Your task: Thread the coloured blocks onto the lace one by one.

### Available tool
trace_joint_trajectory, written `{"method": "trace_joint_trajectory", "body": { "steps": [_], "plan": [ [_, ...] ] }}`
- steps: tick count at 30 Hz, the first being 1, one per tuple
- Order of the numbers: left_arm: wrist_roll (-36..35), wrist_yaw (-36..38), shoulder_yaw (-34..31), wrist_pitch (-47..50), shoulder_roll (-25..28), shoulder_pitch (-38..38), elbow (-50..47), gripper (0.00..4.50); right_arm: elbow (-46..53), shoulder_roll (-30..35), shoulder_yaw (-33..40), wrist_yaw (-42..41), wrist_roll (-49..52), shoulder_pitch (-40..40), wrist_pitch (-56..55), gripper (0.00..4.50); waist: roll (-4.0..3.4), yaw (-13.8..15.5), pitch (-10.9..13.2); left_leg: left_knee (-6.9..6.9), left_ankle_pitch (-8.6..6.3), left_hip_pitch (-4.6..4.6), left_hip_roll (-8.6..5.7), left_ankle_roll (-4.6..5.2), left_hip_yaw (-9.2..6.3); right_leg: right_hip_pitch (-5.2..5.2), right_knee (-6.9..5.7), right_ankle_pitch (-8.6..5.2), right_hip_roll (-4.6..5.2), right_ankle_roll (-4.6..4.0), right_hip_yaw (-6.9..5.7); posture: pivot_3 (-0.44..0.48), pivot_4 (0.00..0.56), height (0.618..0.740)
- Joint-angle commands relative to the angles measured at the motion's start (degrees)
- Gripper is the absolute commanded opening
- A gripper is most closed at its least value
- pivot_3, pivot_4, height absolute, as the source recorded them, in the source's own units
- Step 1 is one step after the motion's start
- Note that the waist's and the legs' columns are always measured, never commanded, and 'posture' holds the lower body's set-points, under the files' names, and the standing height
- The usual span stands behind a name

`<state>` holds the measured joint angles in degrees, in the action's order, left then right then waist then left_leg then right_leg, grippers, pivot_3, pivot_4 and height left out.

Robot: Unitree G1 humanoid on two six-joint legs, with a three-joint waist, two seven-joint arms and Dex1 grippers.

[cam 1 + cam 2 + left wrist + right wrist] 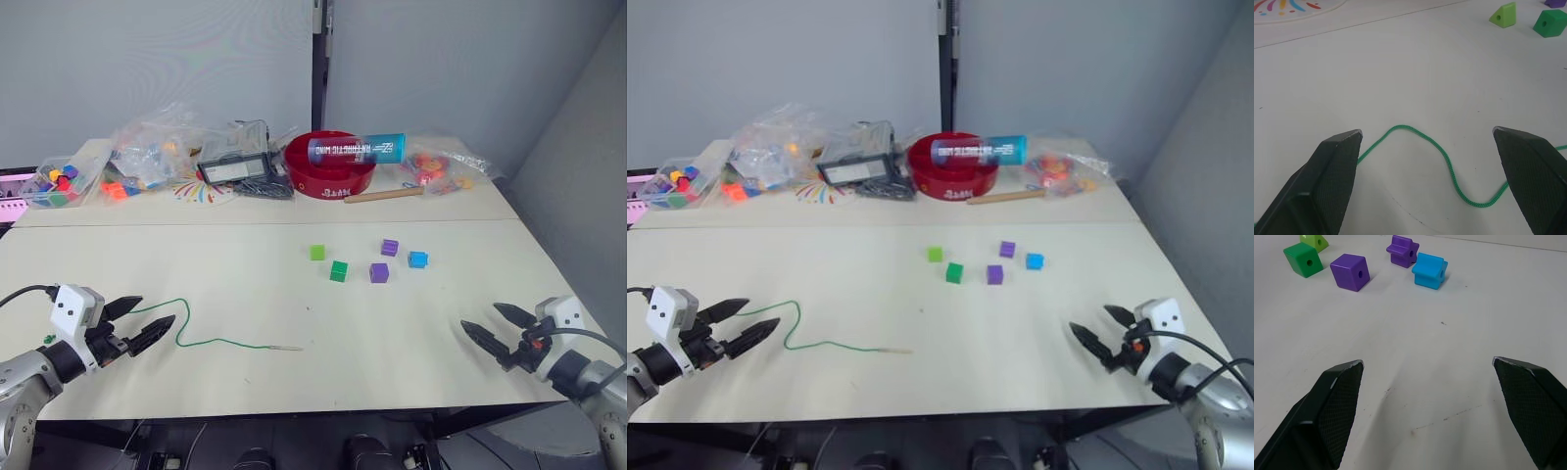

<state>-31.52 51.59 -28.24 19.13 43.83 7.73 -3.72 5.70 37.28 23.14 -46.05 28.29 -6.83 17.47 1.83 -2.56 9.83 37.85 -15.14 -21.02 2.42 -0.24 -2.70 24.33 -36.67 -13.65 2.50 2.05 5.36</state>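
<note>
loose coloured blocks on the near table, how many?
5, clustered mid-table right of the lace: light green block, dark green block, purple cube, purple block, blue block. None threaded.

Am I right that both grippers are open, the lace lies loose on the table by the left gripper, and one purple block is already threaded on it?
Not quite: no block is threaded yet. In the left eye view the lace lies bare, and both purple blocks sit apart from it on the table. The rest holds: the left gripper and right gripper are open.
</note>
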Motion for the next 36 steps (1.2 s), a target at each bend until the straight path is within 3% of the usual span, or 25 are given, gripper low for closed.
{"method": "trace_joint_trajectory", "body": {
  "steps": [1, 8, 13, 17, 22, 31, 36],
  "plan": [
    [0.0, 0.8, -0.2, -0.8, 0.2, -0.5, -0.5, 4.5, 1.7, 0.0, 1.5, 0.2, 1.1, 0.1, -0.4, 4.47, 0.0, 0.0, 0.0, 0.0, 0.0, 0.0, 0.0, 0.0, 0.0, 0.0, 0.0, 0.0, 0.0, 0.0, 0.0, 0.0, 0.15, 0.731],
    [-4.5, 6.7, 6.1, 5.3, 1.1, -4.0, -5.2, 4.5, 4.5, -0.2, -1.8, -3.4, 4.5, 2.0, 2.4, 4.47, 0.0, 0.0, 0.0, 0.01, 0.0, 0.0, -0.01, 0.0, 0.0, -0.01, -0.02, 0.01, 0.01, 0.0, 0.01, 0.0, 0.15, 0.731],
    [-1.6, 15.7, 16.4, 3.7, 3.6, -8.6, -6.8, 4.5, 7.0, 3.2, -6.9, -10.4, 7.4, 5.1, 7.2, 4.47, -0.01, 0.0, 0.0, 0.01, 0.0, 0.0, -0.01, 0.0, -0.01, 0.0, -0.03, 0.01, 0.0, -0.01, 0.0, 0.0, 0.15, 0.731],
    [3.7, 24.0, 26.6, -0.9, 4.3, -17.2, -2.9, 4.5, 10.2, 6.3, -11.0, -14.7, 9.2, 7.4, 11.0, 4.47, -0.02, 0.1, 0.0, 0.02, 0.01, 0.03, -0.02, 0.0, -0.02, -0.03, -0.05, 0.01, -0.02, -0.01, 0.0, 0.0, 0.15, 0.731],
    [11.1, 29.5, 35.0, -9.9, 2.2, -24.0, 6.2, 4.5, 13.4, 6.4, -11.6, -13.5, 9.7, 8.7, 12.7, 4.47, -0.02, 0.1, 0.0, 0.02, 0.01, -0.02, -0.03, 0.0, -0.05, -0.03, 0.01, 0.01, -0.01, 0.0, -0.02, 0.0, 0.15, 0.731],
    [17.4, 31.4, 40.4, -18.8, -4.4, -30.1, 19.4, 4.5, 19.6, 6.1, -8.5, -9.4, 11.9, 5.8, 15.1, 4.47, -0.03, 1.0, 0.0, 0.18, 0.01, -0.05, -0.08, 0.01, -0.09, -0.07, -0.05, 0.02, 0.02, 0.01, -0.03, 0.0, 0.15, 0.731],
    [18.8, 32.8, 42.2, -20.4, -6.2, -30.5, 20.9, 3.06, 20.8, 6.4, -7.2, -8.1, 12.6, 4.5, 15.5, 4.5, -0.03, 1.4, 0.0, 0.25, 0.0, -0.05, -0.1, 0.02, -0.1, -0.09, -0.06, 0.02, 0.04, 0.04, -0.02, 0.0, 0.15, 0.731]
  ]
}}
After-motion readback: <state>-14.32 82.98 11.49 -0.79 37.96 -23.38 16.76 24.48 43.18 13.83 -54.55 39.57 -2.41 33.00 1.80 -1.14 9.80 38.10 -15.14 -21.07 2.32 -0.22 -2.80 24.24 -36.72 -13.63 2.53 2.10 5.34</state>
